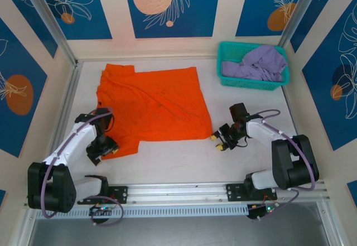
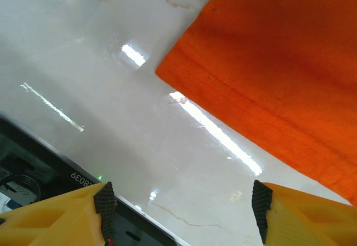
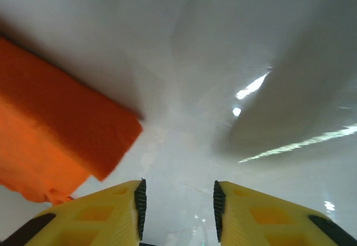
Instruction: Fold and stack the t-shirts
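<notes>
The orange t-shirt [image 1: 150,104] lies spread on the white table, its lower left part hanging toward the near side. The lavender t-shirt [image 1: 257,64] is bunched in the teal basket [image 1: 225,80] at the back right. My left gripper [image 1: 102,151] hovers at the orange shirt's near left corner, open and empty; in the left wrist view the shirt's hem [image 2: 262,112] lies ahead of the yellow fingers [image 2: 67,215]. My right gripper [image 1: 218,141] stands open just off the shirt's near right corner [image 3: 83,129], over bare table.
Blue and cream patterned walls enclose the table on three sides. A metal rail [image 1: 178,191] with both arm bases runs along the near edge. Bare tabletop [image 1: 178,162] lies between the two grippers.
</notes>
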Controlling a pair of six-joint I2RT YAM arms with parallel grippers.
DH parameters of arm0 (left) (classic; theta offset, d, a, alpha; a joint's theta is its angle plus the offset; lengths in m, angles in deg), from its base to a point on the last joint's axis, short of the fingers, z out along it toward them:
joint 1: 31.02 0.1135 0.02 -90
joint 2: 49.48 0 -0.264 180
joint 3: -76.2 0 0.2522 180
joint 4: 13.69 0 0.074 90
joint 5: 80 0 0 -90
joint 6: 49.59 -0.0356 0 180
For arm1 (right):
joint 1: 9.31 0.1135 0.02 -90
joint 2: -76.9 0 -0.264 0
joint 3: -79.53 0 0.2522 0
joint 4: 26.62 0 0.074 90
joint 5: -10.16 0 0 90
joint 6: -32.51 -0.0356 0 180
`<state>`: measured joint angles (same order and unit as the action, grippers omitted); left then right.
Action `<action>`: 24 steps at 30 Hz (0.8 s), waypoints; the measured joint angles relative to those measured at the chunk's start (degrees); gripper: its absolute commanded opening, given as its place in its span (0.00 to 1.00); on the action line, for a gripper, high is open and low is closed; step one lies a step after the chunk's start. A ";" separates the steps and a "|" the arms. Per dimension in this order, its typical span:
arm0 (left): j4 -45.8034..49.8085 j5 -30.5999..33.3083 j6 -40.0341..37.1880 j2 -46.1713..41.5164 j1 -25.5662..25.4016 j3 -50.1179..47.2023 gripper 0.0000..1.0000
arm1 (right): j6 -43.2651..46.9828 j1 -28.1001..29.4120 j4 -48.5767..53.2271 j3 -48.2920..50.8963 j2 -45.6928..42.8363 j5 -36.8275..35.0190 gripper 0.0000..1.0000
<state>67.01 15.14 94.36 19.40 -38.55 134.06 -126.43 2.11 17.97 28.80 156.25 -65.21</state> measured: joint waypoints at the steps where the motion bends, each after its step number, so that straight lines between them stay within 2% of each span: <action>1: -0.04 0.28 0.28 -0.04 0.00 -0.31 0.63 | -1.20 0.00 -1.03 0.17 0.00 0.28 0.37; 4: -0.46 1.14 1.75 -1.05 0.02 -2.21 0.63 | -5.38 -0.17 -4.22 1.75 -0.79 0.44 0.38; 11: -0.33 4.37 7.67 -5.92 1.84 -5.42 0.67 | -16.52 -0.96 -6.67 8.00 -10.36 -0.85 0.47; 15: -0.52 5.64 10.34 -6.67 4.42 -6.88 0.68 | -20.22 -1.33 -7.96 8.72 -10.10 -0.76 0.53; 20: -3.67 5.16 11.87 -5.42 6.75 -10.05 0.66 | -22.88 -1.38 -10.69 8.70 -7.48 -0.39 0.52; 24: -8.09 2.86 12.02 -3.87 7.93 -12.13 0.61 | -24.68 -1.44 -13.20 8.70 -6.34 -0.22 0.48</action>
<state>58.92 18.01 106.38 15.53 -30.61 121.93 -151.11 0.67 4.76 37.50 149.92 -65.43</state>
